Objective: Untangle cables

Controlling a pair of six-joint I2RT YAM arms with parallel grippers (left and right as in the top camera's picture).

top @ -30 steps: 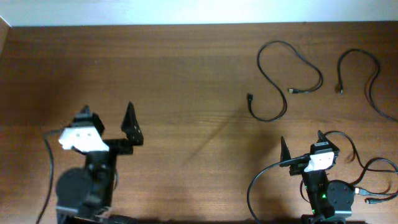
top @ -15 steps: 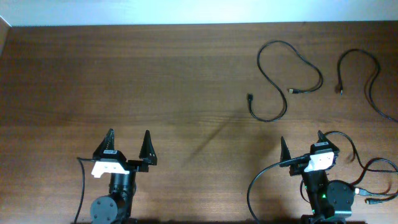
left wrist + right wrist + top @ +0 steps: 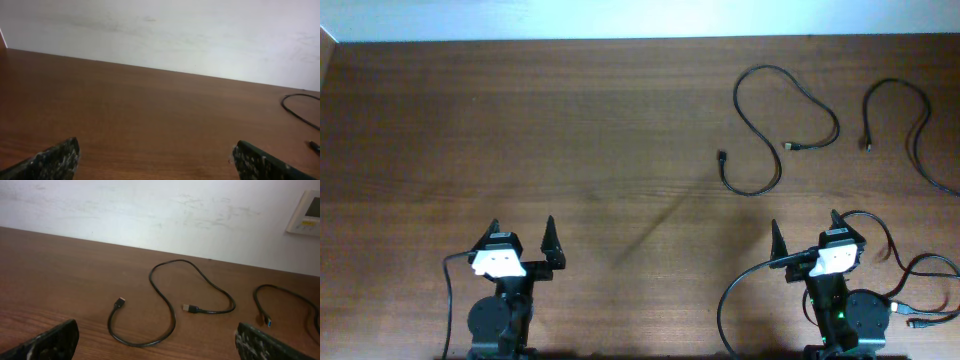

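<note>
Two thin black cables lie apart on the far right of the wooden table. One cable (image 3: 772,112) curls in an S with a plug at each end; it also shows in the right wrist view (image 3: 165,300). The other cable (image 3: 910,120) loops at the right edge and shows in the right wrist view (image 3: 280,296). They do not cross. My left gripper (image 3: 521,232) is open and empty near the front left. My right gripper (image 3: 804,228) is open and empty near the front right, short of the cables. The left wrist view catches a bit of cable (image 3: 297,107) at its right edge.
Another loose black cable with plugs at its ends lies beside the right arm. A white wall (image 3: 160,210) runs along the table's far edge (image 3: 620,42). A wall control panel (image 3: 306,212) shows at the upper right.
My left arm has come down and straightened at the front left, its gripper now pointing forward and open. The right arm and the cables have not moved.
</note>
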